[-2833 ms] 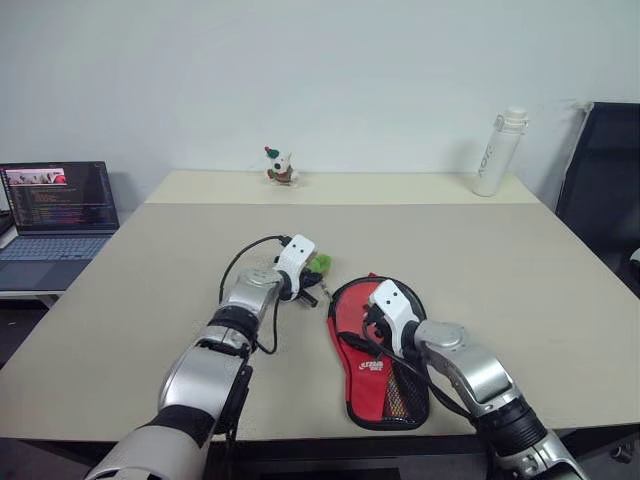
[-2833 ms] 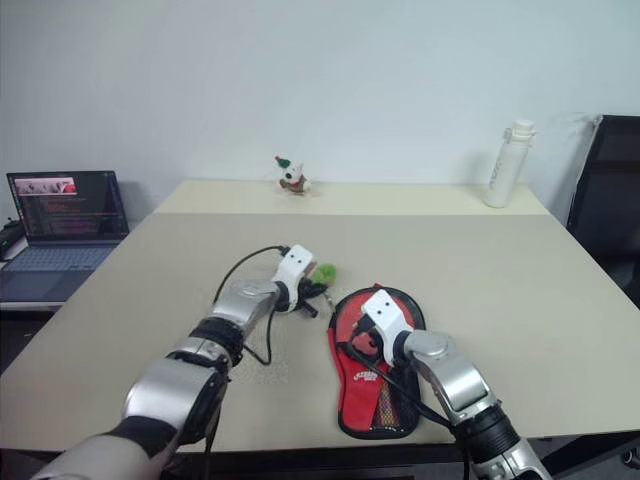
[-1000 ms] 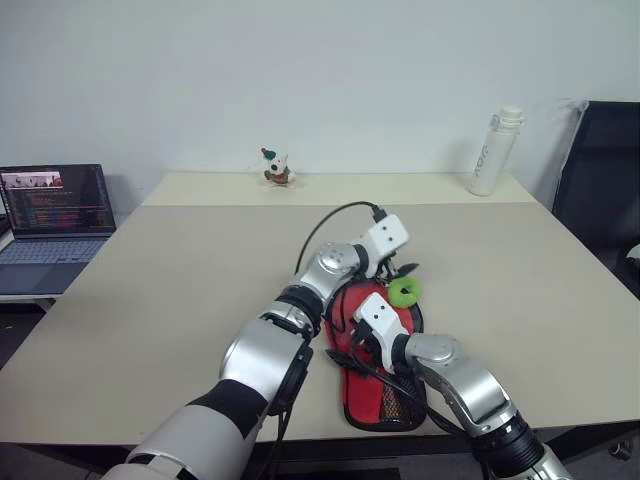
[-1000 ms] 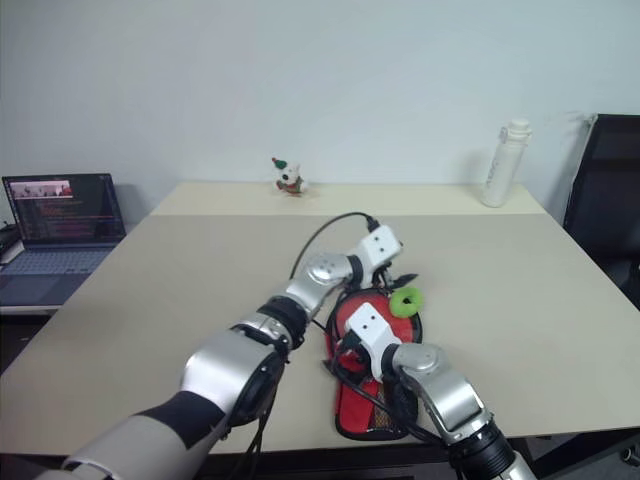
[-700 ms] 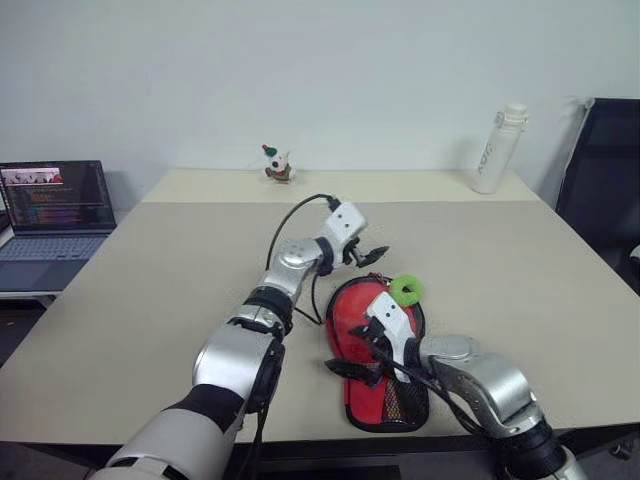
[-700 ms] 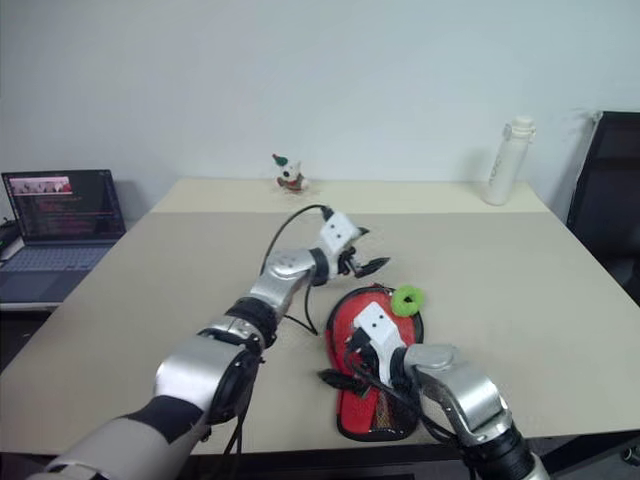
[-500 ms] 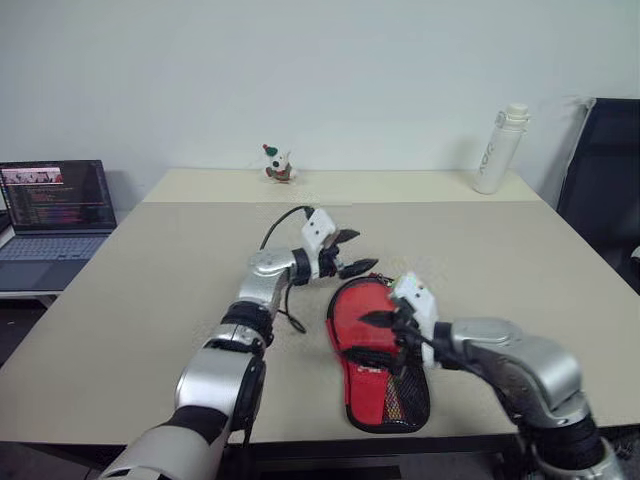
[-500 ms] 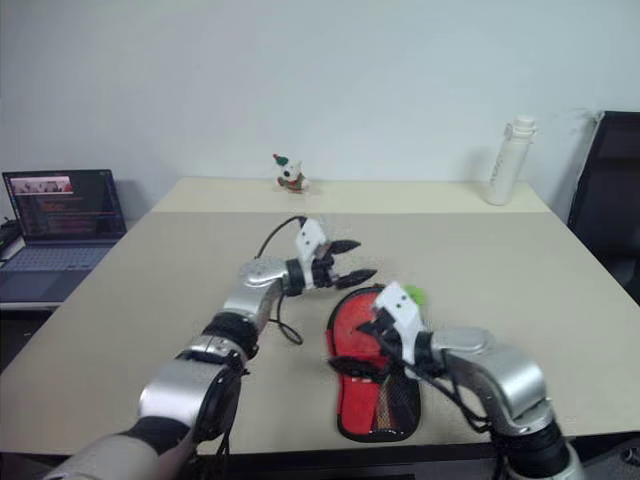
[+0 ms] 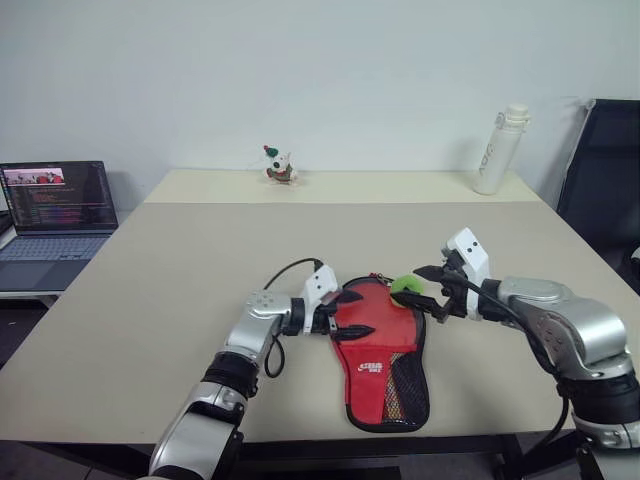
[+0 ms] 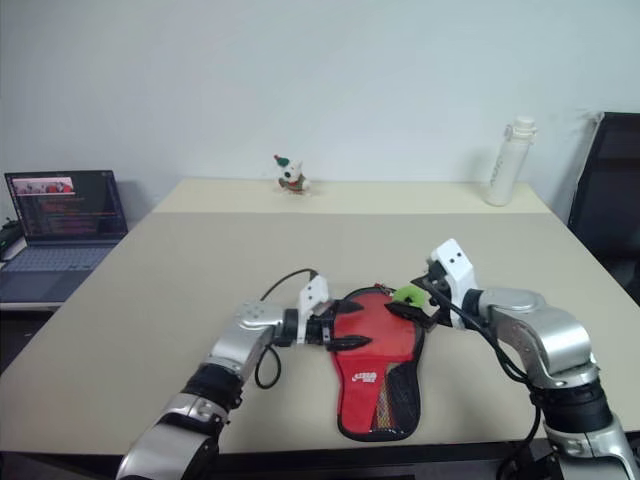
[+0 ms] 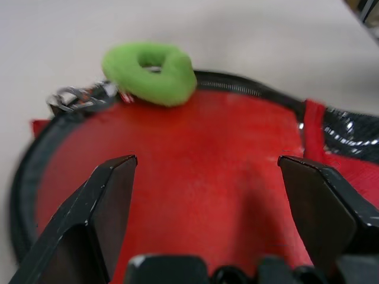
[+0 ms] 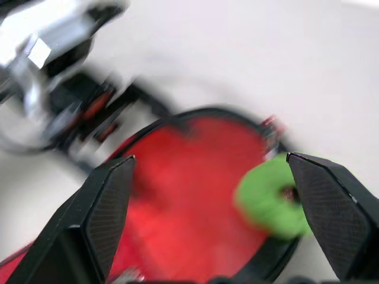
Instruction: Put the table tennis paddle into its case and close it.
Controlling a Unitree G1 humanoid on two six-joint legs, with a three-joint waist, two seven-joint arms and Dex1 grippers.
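A red face edged in black is shown by the case (image 9: 380, 345), with a white logo and black mesh toward its narrow end. At the case's round end a bright green ring (image 9: 405, 289) is seen. Beneath, the table (image 9: 160, 270) is coloured pale beige.

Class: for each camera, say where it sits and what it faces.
Eye views: head, looking down over the table; both arms show.
Left wrist view: along the open left tool at the case.
Right wrist view: along the open right tool at the case.
All share the case and green ring.
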